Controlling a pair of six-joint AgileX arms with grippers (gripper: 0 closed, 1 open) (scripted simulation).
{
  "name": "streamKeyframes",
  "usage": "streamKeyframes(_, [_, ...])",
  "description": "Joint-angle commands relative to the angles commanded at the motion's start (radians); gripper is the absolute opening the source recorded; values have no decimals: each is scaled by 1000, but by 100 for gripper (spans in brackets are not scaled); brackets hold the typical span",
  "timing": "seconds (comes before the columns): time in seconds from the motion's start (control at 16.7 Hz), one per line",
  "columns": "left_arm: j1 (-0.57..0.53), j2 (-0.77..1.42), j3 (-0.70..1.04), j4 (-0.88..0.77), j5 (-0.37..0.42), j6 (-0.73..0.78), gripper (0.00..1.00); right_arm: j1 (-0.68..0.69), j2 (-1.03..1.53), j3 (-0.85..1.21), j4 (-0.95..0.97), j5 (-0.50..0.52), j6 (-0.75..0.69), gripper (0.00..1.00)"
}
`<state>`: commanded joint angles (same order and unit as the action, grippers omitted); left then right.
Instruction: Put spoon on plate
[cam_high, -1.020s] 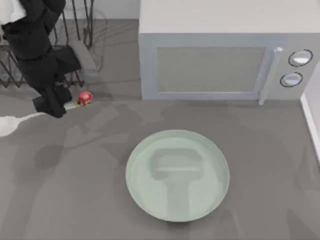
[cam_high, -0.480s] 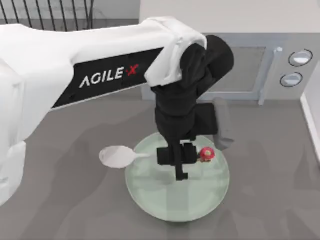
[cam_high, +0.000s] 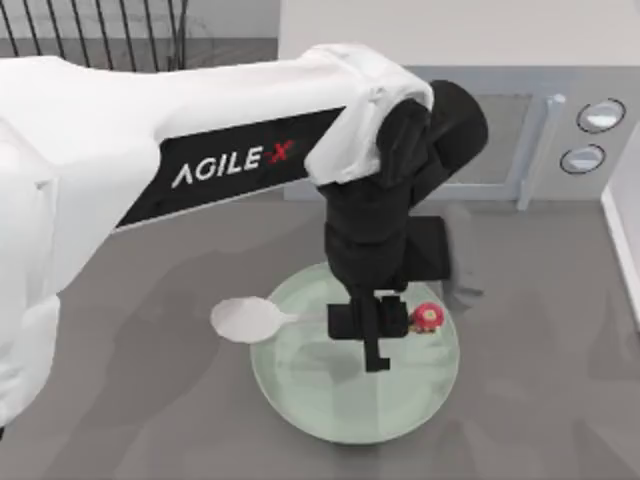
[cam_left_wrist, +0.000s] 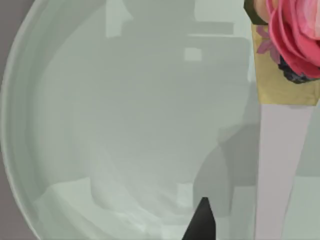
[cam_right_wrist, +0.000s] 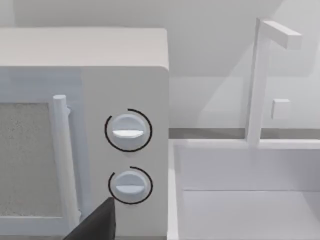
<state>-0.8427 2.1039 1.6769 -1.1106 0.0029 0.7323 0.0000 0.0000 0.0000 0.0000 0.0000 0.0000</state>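
Observation:
The pale green plate (cam_high: 330, 400) lies at the table's middle front. My left gripper (cam_high: 370, 328) hangs over it, shut on the thin handle of the white spoon (cam_high: 245, 320). The spoon lies crosswise: its oval bowl sticks out past the plate's left rim, and its red rose ornament (cam_high: 428, 317) sits above the plate's right half. In the left wrist view the handle (cam_left_wrist: 277, 165) and red rose (cam_left_wrist: 295, 35) hang close above the glossy plate (cam_left_wrist: 125, 125). My right gripper (cam_right_wrist: 95, 227) faces the microwave's knob side, away from the plate.
A white microwave (cam_high: 430, 120) with two knobs (cam_right_wrist: 129, 131) stands behind the plate. A dark wire rack (cam_high: 100, 30) is at the back left. A white sink (cam_right_wrist: 250, 200) with a faucet (cam_right_wrist: 260, 75) lies to the microwave's right.
The left arm carried the spoon from the far left, beside the rack, to above the plate. In the last half second it shifted slightly right and forward.

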Motion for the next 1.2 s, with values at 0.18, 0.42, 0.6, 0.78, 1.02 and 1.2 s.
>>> streamKeyframes(0.18, [-18,-20,-8,-16,10,20,0,0,0,0,0,0,0,100])
streamKeyframes(0.42, [-56,-62,-21,-42,29,58,0,0,0,0,0,0,0,100])
streamKeyframes(0.6, [-81,-92,-32,-53,43,81,0,0,0,0,0,0,0,100])
streamKeyframes(0.78, [-95,-107,-42,-49,52,89,0,0,0,0,0,0,0,100])
streamKeyframes(1.02, [-91,-106,-48,-20,54,79,0,0,0,0,0,0,0,100])
streamKeyframes(1.2, [-75,-85,-50,19,45,61,0,0,0,0,0,0,0,100])
